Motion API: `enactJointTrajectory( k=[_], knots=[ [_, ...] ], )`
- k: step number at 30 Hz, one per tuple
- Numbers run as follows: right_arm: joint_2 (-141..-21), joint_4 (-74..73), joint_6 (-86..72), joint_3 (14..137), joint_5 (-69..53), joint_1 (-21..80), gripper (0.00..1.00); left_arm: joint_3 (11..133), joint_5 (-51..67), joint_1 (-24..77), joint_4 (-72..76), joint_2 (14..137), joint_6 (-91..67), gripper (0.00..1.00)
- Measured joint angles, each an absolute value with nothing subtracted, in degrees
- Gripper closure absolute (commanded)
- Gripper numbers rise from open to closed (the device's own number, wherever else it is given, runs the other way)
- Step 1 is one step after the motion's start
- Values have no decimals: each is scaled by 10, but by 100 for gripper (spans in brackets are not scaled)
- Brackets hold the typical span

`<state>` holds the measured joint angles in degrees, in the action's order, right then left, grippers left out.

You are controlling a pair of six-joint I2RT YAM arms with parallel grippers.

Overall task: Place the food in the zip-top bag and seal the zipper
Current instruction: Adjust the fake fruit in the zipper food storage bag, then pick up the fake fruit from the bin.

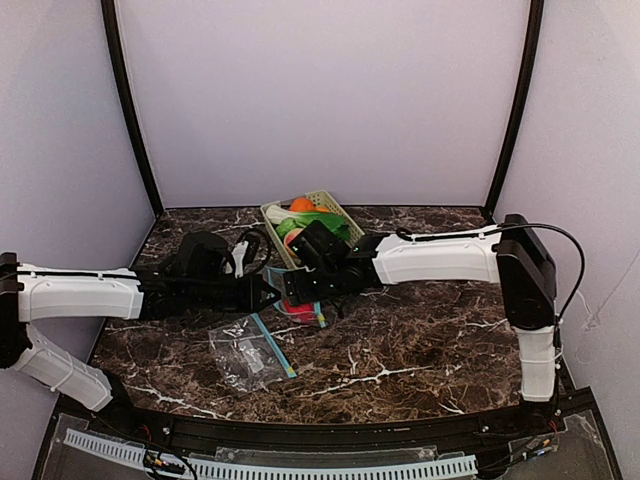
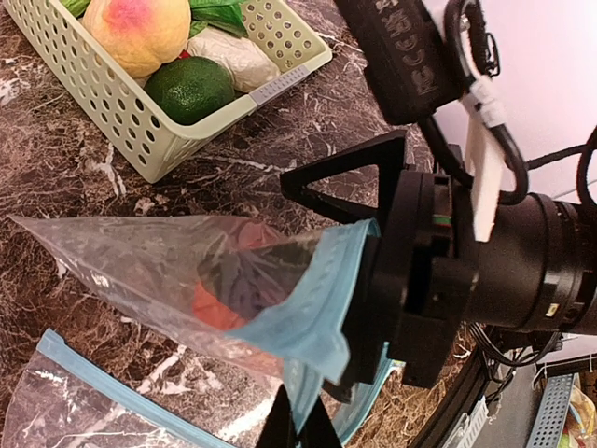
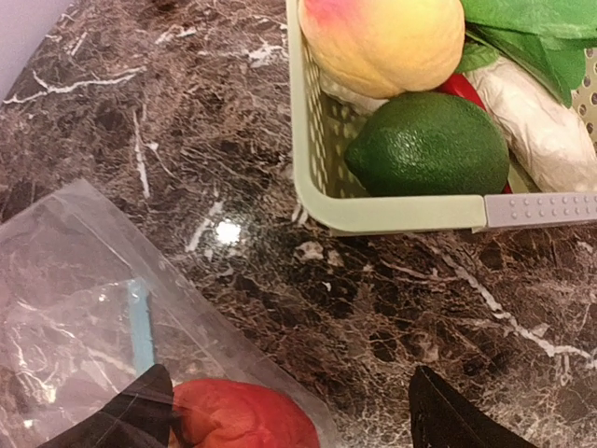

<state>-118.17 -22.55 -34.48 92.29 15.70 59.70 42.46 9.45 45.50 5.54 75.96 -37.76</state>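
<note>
While the left gripper (image 2: 297, 425) looks pinched together on the blue zipper lip of the zip-top bag (image 2: 168, 261), lifting its mouth above the marble table (image 3: 187, 140), I see the right gripper (image 3: 289, 373) at that mouth with its jaws wide apart. A red food piece (image 3: 238, 415) sits inside the bag. Just beside it, the peach (image 3: 382, 42) and a green fruit (image 3: 429, 145) lie in the basket (image 3: 392, 213).
</note>
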Motion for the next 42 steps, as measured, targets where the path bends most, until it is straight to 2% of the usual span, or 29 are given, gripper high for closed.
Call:
enactJointTrajectory(
  k=[24, 28, 34, 42],
  knots=[
    [-1184, -314, -346, 918, 205, 597, 12, 423, 39, 455, 32, 729, -376, 99],
    [-1176, -315, -341, 913, 182, 597, 8, 424, 45, 455, 30, 731, -375, 99],
    [-1085, -281, -300, 857, 91, 597, 2, 460, 96, 430, 5, 751, -348, 99],
    [-919, -197, -259, 788, -3, 597, 2, 567, 195, 348, -112, 792, -224, 99]
  ],
)
